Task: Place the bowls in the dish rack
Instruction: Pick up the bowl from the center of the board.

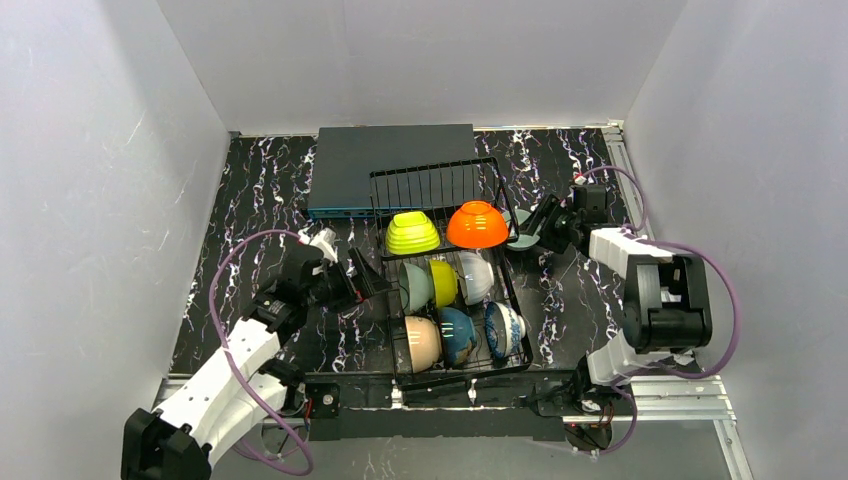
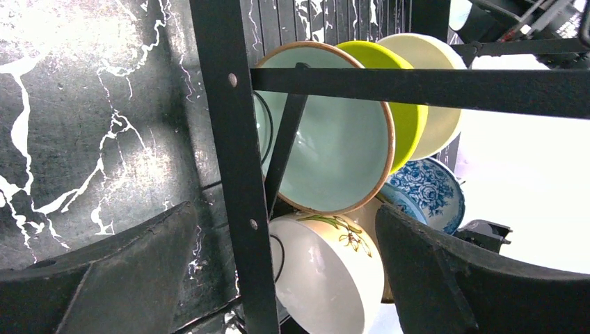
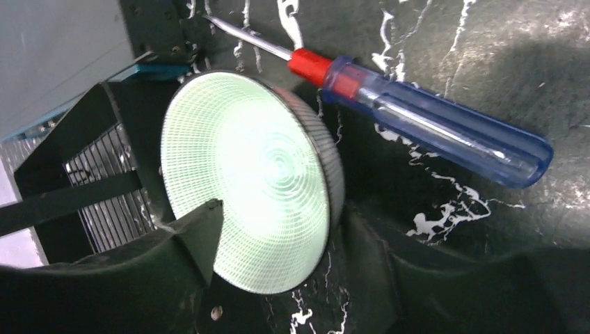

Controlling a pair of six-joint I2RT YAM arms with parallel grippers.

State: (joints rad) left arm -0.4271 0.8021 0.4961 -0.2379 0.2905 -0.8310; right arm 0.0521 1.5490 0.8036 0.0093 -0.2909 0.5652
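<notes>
Left gripper (image 1: pixel 366 283) hangs just off the left side of the dish rack (image 1: pixel 430 185), jaws spread apart and holding nothing. In its wrist view the rack's black side bars cross between its fingers (image 2: pixel 132 271), with the mint bowl (image 2: pixel 334 153) close behind them.

Inside the rack, the far row holds a lime green bowl (image 1: pixel 413 233) and an orange bowl (image 1: pixel 477 224), both upside down. The middle row has mint, yellow (image 1: pixel 443 282) and white (image 1: pixel 475 277) bowls on edge. The near row has beige (image 1: pixel 423 342), teal (image 1: pixel 458 336) and blue-white patterned (image 1: pixel 503 330) bowls.

At the rack's right wall, just beside the orange bowl, the right gripper (image 1: pixel 537 230) is closing on the rim of a ribbed pale-green bowl (image 3: pixel 243 174), one finger inside, one outside. That bowl is tipped on edge, outside the wall. A blue-handled screwdriver (image 3: pixel 431 132) lies on the table just beyond it.
</notes>
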